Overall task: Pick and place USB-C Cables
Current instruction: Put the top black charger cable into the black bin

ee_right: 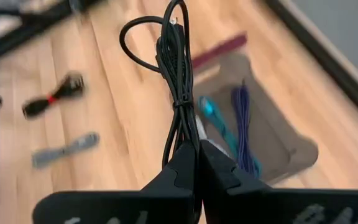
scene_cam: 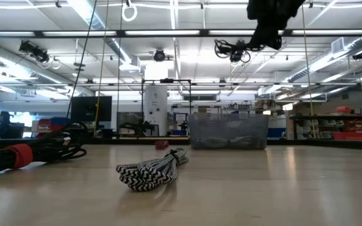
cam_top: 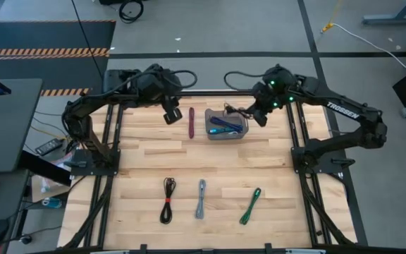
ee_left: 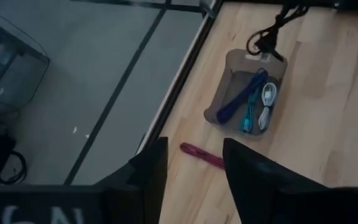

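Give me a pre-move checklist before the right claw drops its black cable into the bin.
1. Grip: right claw shut on the black cable, which hangs bundled from it: ok.
2. Position: in the high view the right claw sits at the bin's far right corner; centred over the opening: cannot tell.
3. Room in bin: purple cable, teal cable and white cable lie inside, floor partly free: ok.
4. Left claw: open, holding nothing, away from the bin: ok.
5. Maroon cable: on the table left of the bin, outside it: not ok.
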`<state>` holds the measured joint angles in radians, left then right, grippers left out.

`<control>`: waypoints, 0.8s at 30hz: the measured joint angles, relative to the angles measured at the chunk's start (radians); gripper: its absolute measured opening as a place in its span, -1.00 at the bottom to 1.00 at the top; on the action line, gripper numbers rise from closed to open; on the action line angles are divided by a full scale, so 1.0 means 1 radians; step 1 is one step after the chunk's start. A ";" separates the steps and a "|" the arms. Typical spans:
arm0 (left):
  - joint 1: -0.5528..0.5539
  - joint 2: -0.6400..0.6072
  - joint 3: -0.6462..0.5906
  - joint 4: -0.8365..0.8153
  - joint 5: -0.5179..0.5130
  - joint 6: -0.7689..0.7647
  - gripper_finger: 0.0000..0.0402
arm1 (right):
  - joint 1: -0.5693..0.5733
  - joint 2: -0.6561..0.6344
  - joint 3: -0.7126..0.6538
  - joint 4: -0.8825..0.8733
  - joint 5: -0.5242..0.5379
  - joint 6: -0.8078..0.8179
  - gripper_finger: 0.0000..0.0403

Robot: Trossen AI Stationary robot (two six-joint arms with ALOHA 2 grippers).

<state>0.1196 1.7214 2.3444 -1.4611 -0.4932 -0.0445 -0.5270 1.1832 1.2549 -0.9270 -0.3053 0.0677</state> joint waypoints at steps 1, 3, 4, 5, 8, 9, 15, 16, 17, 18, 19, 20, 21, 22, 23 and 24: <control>0.000 0.000 0.000 -0.005 0.000 -0.002 -0.21 | 0.000 0.012 0.000 -0.015 -0.002 -0.014 -0.96; 0.000 0.000 0.000 -0.007 0.000 -0.003 -0.22 | 0.000 0.044 0.000 -0.037 -0.012 -0.036 -0.96; 0.000 0.001 0.000 -0.008 0.000 -0.003 -0.22 | 0.000 0.063 0.000 -0.037 -0.028 -0.044 -0.96; 0.000 0.001 0.000 -0.009 0.000 -0.003 -0.22 | 0.000 0.084 0.000 -0.036 -0.048 -0.053 -0.96; 0.000 0.001 0.000 -0.009 0.000 -0.006 -0.22 | 0.000 0.158 0.000 -0.041 -0.067 -0.096 -0.96; 0.000 0.001 0.000 -0.010 0.000 -0.011 -0.22 | 0.001 0.183 0.000 -0.041 -0.071 -0.112 -0.96; 0.000 0.002 0.000 -0.012 0.000 -0.016 -0.22 | -0.003 0.311 0.005 -0.036 -0.056 -0.221 -0.96; 0.000 0.002 0.000 -0.012 0.000 -0.016 -0.22 | -0.007 0.331 0.015 -0.039 -0.056 -0.237 -0.96; 0.000 0.002 0.000 -0.012 0.000 -0.016 -0.22 | -0.012 0.352 0.028 -0.038 -0.058 -0.252 -0.96; 0.000 0.002 0.000 -0.012 0.000 -0.016 -0.22 | -0.018 0.373 0.043 -0.038 -0.060 -0.266 -0.96; 0.000 0.002 0.000 -0.012 0.001 -0.016 -0.22 | -0.025 0.394 0.059 -0.039 -0.063 -0.284 -0.96; 0.000 0.002 0.000 -0.012 0.001 -0.017 -0.22 | -0.033 0.418 0.076 -0.042 -0.063 -0.304 -0.96; 0.000 0.002 0.000 -0.012 0.001 -0.019 -0.22 | -0.040 0.442 0.098 -0.044 -0.063 -0.318 -0.96; 0.001 0.003 0.000 -0.012 0.001 -0.022 -0.22 | -0.050 0.465 0.121 -0.045 -0.065 -0.332 -0.96; 0.001 0.003 0.000 -0.012 0.001 -0.022 -0.22 | -0.059 0.488 0.147 -0.053 -0.072 -0.344 -0.96; 0.001 0.003 0.000 -0.012 0.001 -0.022 -0.22 | -0.068 0.510 0.174 -0.062 -0.083 -0.356 -0.96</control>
<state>0.1204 1.7241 2.3444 -1.4727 -0.4923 -0.0667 -0.5954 1.6937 1.4289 -0.9888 -0.3883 -0.2882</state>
